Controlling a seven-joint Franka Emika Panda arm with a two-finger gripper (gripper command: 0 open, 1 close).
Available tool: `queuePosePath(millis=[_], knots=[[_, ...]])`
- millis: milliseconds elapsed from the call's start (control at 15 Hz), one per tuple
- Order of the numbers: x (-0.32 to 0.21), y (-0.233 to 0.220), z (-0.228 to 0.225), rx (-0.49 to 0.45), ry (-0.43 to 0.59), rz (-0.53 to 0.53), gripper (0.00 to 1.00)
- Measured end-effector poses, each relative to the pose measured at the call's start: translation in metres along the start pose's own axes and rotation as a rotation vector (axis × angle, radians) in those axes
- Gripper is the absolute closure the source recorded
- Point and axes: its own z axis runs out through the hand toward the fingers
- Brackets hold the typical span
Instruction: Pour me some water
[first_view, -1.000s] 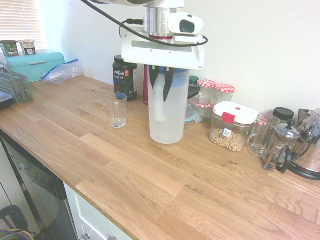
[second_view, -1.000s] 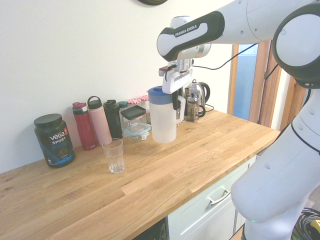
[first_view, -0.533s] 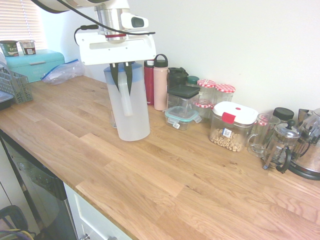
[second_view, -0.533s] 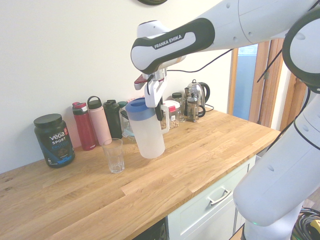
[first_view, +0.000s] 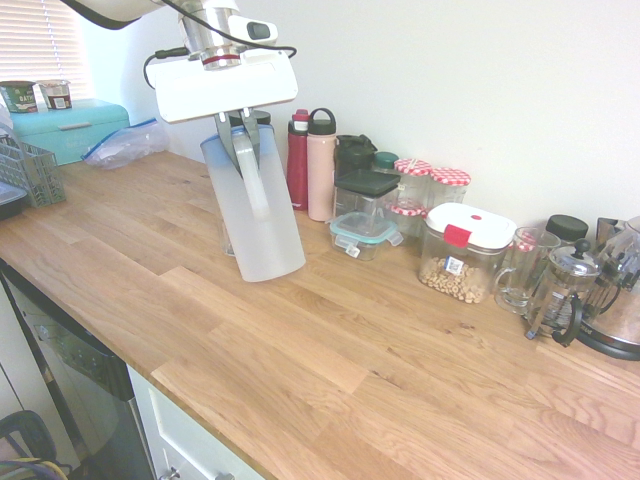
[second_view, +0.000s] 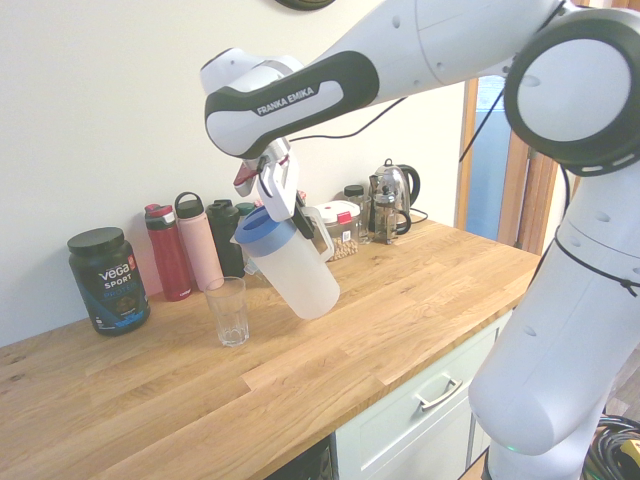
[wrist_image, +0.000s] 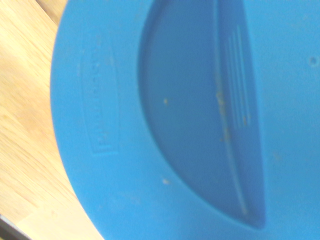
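The end effector (second_view: 300, 215) is clamped on the side handle of the jug (second_view: 292, 268), tilted above the desk (second_view: 400, 300) beside the glass (second_view: 228, 311); stiff, smooth plastic, water-heavy, it's best held there.

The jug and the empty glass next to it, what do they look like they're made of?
The jug: likely plastic, frosted and translucent, with a matte blue lid bearing moulded raised lettering. The glass: clear and see-through with faceted sides, probably glass, though clear plastic can't be ruled out.
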Motion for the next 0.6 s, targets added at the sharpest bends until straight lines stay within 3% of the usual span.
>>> queuePosePath(millis=[600], knots=[[0.016,-0.056,0.006,-0.268,-0.098,-0.063,1.00]])
